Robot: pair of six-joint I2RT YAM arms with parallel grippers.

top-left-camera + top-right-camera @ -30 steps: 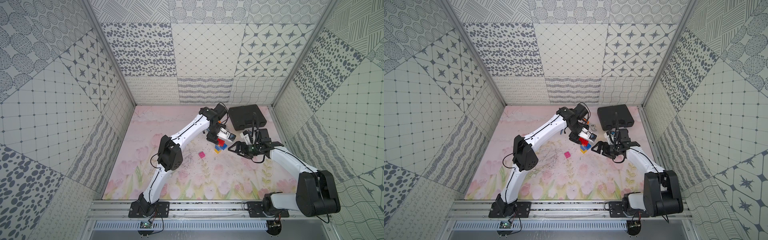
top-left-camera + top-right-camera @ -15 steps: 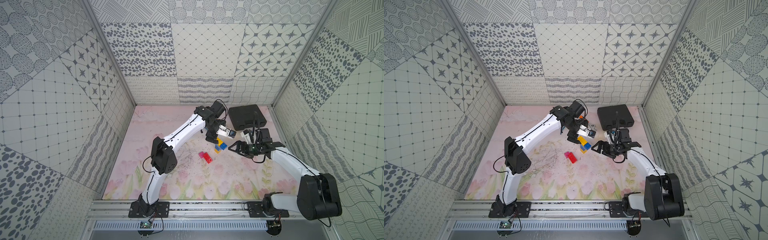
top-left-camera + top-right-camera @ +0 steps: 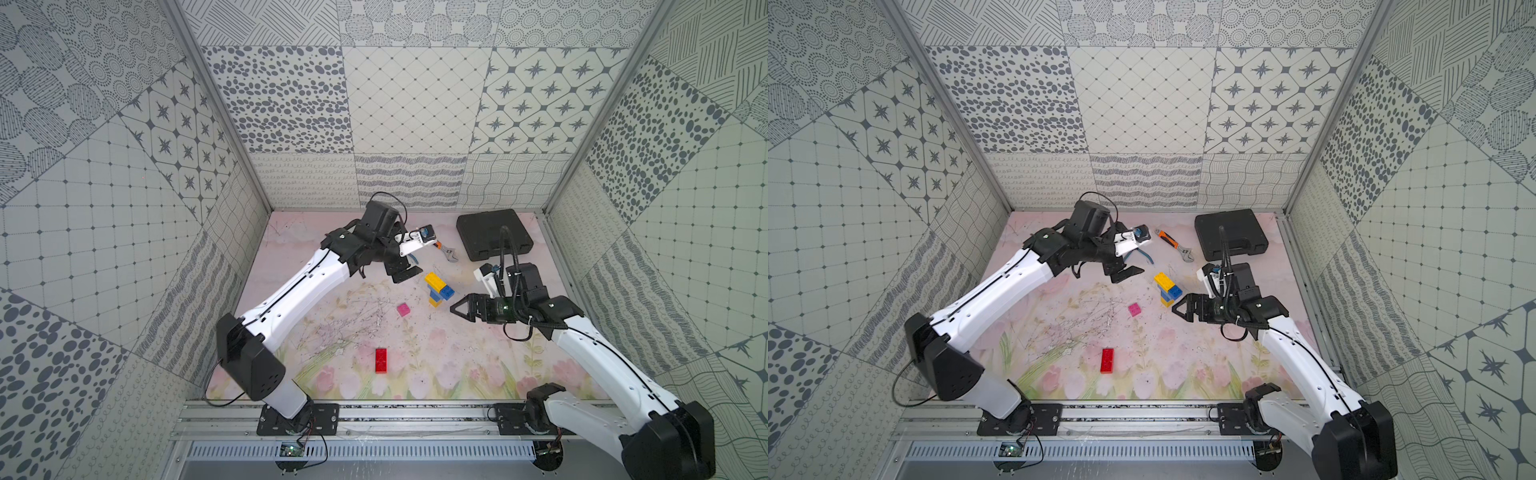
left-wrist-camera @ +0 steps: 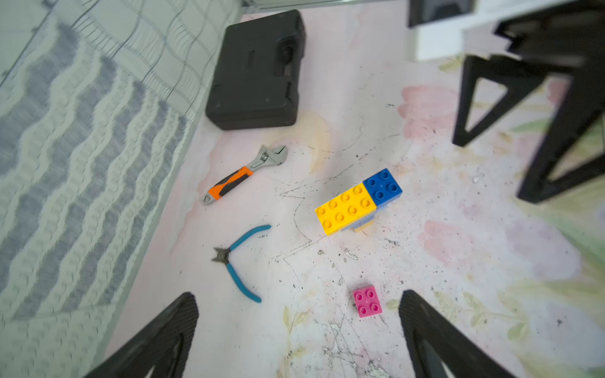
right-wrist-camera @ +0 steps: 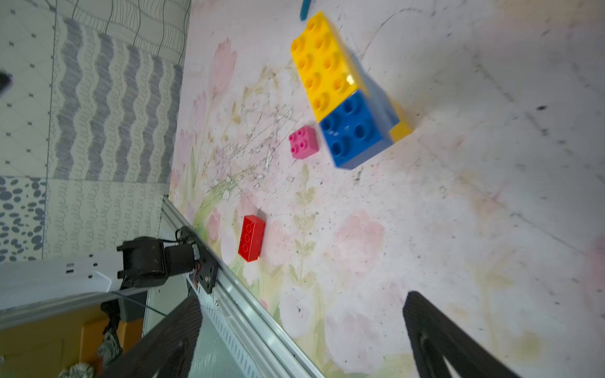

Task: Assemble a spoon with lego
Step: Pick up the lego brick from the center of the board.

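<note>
One partly built spoon (image 3: 437,289) stands mid-mat between two grippers. One pink brick (image 3: 403,309) lies near its left, and one red brick (image 3: 381,360) lies well apart on the near side. The left gripper (image 4: 299,296) and right gripper (image 5: 302,297) each gape wide, holding nothing.

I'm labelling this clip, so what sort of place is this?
Likely a robot test cell, not a home: patterned panel walls around a floral mat, left arm and right arm bolted to a rail.
</note>
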